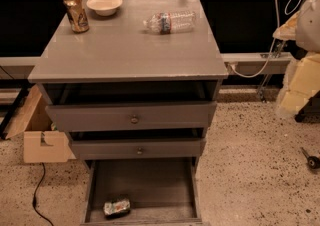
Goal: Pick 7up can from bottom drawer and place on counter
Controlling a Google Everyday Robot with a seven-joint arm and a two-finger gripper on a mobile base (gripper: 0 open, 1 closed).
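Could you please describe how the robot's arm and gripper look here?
The gripper is partly in view at the right edge, with its pale fingers; whether they are open or closed, I cannot tell. A pale grey rounded form at the right edge is part of the arm.

Light: dim, warm, from overhead. Counter (125,50): dull, even sheen, paler toward the top of the frame. Shadows: near-black in the gaps under the counter and between the drawers; bottom drawer (145,180) floor dark at lower centre. Glare: small glints on bottle (170,21) and 7up can (117,207). Focus: soft and grainy throughout, blurriest at the right edge. Gripper: partly in view at the right edge; cannot tell whether open or closed.
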